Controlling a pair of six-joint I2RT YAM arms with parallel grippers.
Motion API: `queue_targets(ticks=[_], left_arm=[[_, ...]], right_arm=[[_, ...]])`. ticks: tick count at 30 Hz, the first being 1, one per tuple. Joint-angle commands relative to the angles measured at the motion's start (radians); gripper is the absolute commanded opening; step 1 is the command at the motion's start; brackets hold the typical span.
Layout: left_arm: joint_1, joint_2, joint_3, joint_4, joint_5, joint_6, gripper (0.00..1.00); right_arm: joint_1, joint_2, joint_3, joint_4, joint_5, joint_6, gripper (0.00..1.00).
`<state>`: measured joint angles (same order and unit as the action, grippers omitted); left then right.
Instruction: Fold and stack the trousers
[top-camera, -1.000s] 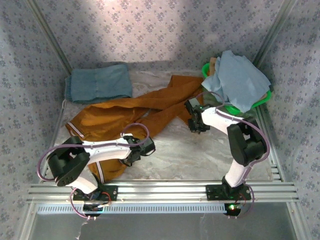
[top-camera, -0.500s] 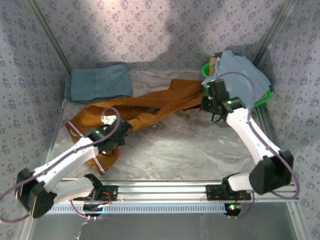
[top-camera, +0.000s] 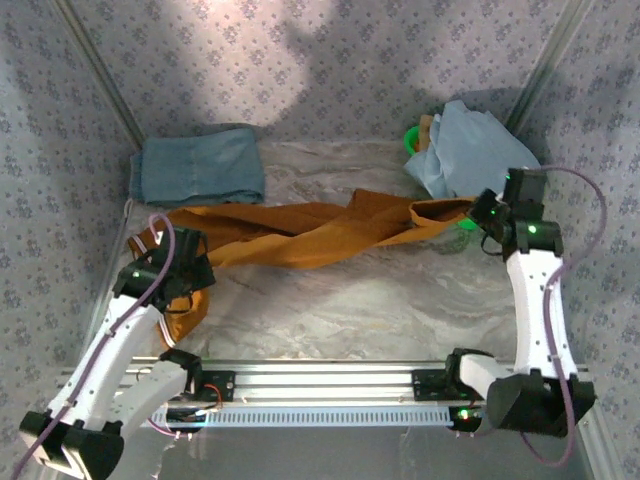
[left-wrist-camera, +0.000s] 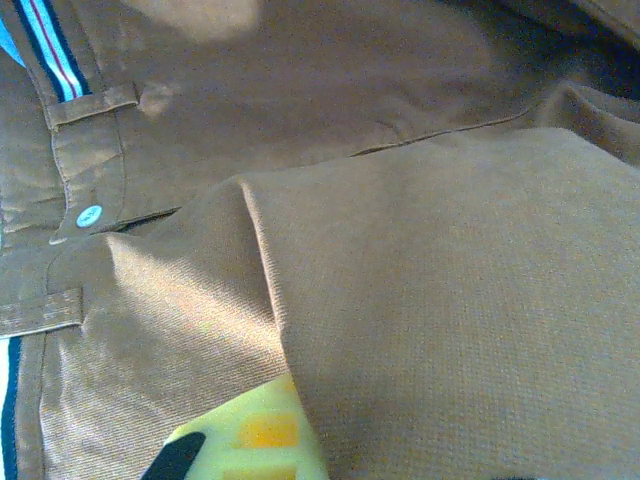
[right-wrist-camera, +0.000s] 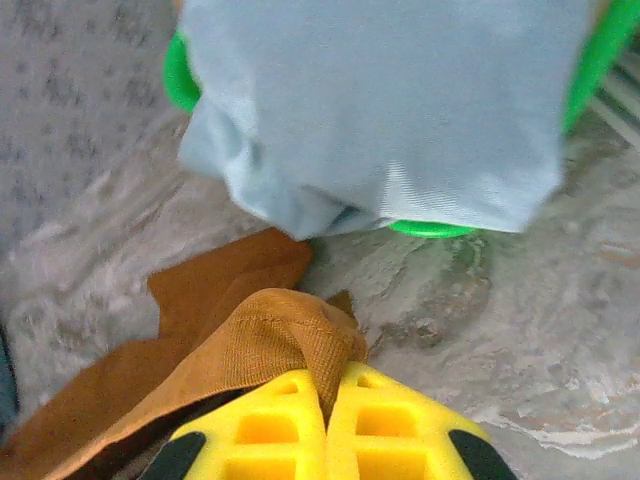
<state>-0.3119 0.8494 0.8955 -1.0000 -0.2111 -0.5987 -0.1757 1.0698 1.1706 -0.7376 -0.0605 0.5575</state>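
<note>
Across the bench (top-camera: 400, 310), with the trousers (top-camera: 320, 232) strung between the left hand (top-camera: 178, 272) clamped near the waistband (left-wrist-camera: 90, 170) and the right hand (top-camera: 490, 212) pinched on a leg hem (right-wrist-camera: 290, 320), draw apart evenly, untwist, then lower flat.

I get clear passage over the near worktop (top-camera: 360, 310). Trousers (top-camera: 310, 230) span the middle; folded denim (top-camera: 200, 165) blocks far left, cloth-heaped green basket (top-camera: 411, 137) far right.

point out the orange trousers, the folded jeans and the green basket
orange trousers (top-camera: 300, 235) top view, middle of the stretched legs
folded jeans (top-camera: 198, 165) top view, centre of the pile
green basket (right-wrist-camera: 178, 75) right wrist view, rim at left
</note>
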Motion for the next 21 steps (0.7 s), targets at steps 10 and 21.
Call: queue_targets(ticks=[10, 21], left_arm=[[0.289, -0.038, 0.121, -0.074, 0.112, 0.1, 0.0], [0.249, -0.185, 0.054, -0.134, 0.385, 0.037, 0.42]], right_arm=[[-0.422, -0.07, -0.103, 0.102, -0.327, 0.246, 0.0], [-0.656, -0.154, -0.271, 0.132, -0.373, 0.345, 0.08]])
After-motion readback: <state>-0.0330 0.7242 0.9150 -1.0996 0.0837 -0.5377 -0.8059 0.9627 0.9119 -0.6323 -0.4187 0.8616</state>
